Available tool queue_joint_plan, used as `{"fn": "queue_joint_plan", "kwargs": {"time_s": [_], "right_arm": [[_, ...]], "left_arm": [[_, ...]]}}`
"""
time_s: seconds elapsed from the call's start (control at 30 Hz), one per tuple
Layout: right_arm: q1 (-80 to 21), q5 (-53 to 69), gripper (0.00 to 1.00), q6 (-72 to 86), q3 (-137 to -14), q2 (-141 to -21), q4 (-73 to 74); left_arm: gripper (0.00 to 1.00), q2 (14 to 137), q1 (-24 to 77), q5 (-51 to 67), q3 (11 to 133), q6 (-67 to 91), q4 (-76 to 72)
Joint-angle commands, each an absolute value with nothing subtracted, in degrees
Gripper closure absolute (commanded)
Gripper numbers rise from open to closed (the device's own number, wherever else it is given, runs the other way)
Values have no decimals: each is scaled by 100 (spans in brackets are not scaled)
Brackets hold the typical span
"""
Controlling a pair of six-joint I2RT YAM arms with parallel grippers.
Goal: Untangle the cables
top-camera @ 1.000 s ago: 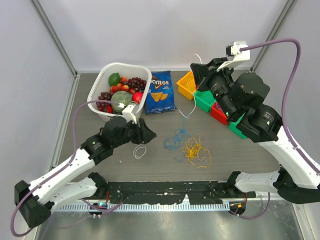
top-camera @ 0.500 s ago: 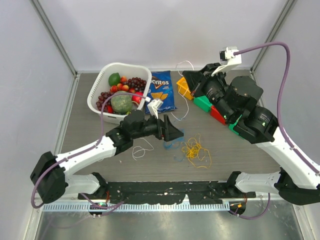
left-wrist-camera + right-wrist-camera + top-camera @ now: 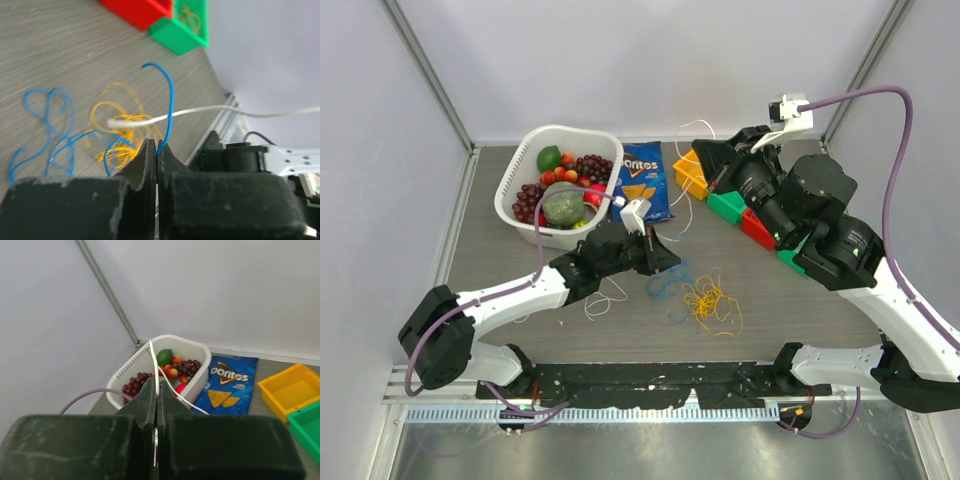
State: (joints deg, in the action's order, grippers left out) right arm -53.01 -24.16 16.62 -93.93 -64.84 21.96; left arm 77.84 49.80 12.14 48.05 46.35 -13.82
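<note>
The white basket of fruit stands behind and to the left of the left arm's jaws, close to the left edge of the desk, with only a narrow bare strip between it and the side rail. A second white cable lies loose on the desk just left of the left gripper and nearer the front edge. That gripper's jaws are pressed together on the blue cable, which rises from the tips in a hooked arc; more blue loops lie flat to the left of the jaws in the wrist view. The yellow cable lies in a small heap just right of these jaws, and in the left wrist view its strands cross the blue ones. Right of it, bare desk runs open toward the right side and the near rail. Beyond the left jaws, between the basket and the yellow bin, lies a blue bag that reads "Doritos". The right gripper is held up over the far right of the desk, its jaws closed tight on the white cable, which hangs down to the desk beside the bag. Below that arm a green bin and a red bin continue the row toward the right edge.
</note>
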Motion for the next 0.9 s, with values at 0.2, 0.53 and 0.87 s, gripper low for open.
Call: {"fn": "queue_joint_plan", "kwargs": {"time_s": [0.2, 0.53, 0.87], "right_arm": [[-4905, -3797, 99, 351, -10124, -6864, 1898], [-2190, -2401, 99, 1071, -9748, -7918, 1304], [-1134, -2391, 99, 1283, -9193, -9034, 35]], "left_arm": [[100, 7743, 4957, -141, 3473, 5053, -1159], [100, 8112, 4966, 685, 3586, 5019, -1547], [100, 7902, 4957, 1494, 3577, 4808, -1872]]}}
